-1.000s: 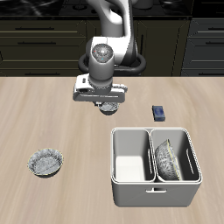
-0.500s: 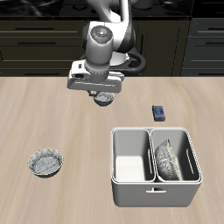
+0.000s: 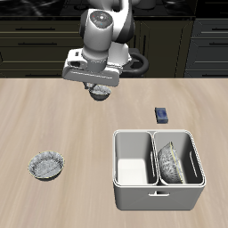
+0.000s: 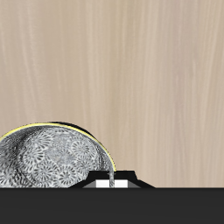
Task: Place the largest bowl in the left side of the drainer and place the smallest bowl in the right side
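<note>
The smallest bowl (image 3: 100, 93), tiny, crinkly and silvery, hangs above the table's back part with my gripper (image 3: 99, 88) shut on its rim. It fills the lower left of the wrist view close up (image 4: 52, 159), over bare wood. The drainer (image 3: 156, 198), a light grey two-compartment tub, stands near the table's front edge. The largest bowl (image 3: 171, 163) leans on edge inside the compartment farther from the speckled bowl. The other compartment holds nothing.
A paler, shallower speckled bowl (image 3: 45, 165) lies on the table near the front, well away from the drainer. A small dark blue block (image 3: 161, 114) sits just behind the drainer. Dark cabinets run along the back.
My gripper has risen and drifted back, away from the drainer, carrying the smallest bowl up off the table. Nothing else has moved.
</note>
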